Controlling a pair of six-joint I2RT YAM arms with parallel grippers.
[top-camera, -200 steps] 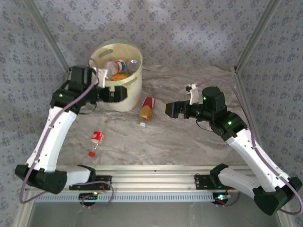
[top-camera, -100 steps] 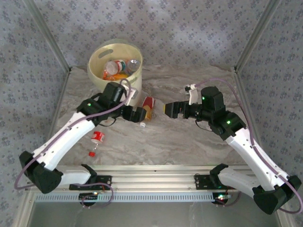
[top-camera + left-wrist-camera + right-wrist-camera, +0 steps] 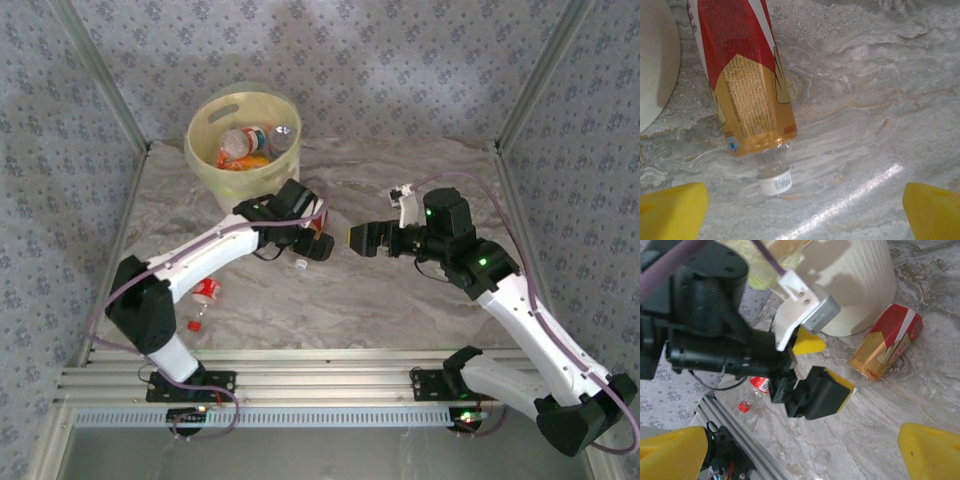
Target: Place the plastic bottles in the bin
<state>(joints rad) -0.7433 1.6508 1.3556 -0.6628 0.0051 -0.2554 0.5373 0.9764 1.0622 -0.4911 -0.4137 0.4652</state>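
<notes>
Left gripper [image 3: 316, 244] swung from bin [image 3: 205, 150] to red-gold bottle [image 3: 747, 85], jaws spread, empty; right gripper [image 3: 800, 450] stayed put, also open and empty, so next pick looks due.

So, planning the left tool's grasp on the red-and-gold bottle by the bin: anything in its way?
Nothing visible. The left tool is open, with only bare table between it and the red-and-gold bottle, whose white cap faces it. The bin stands off to one side.

You see the red-and-gold bottle [image 3: 747, 80] lying on the marble table [image 3: 875, 100], white cap [image 3: 775, 181] toward your left gripper [image 3: 800, 217], fingertips [image 3: 672, 212] spread wide, bin [image 3: 657, 65] at left.
</notes>
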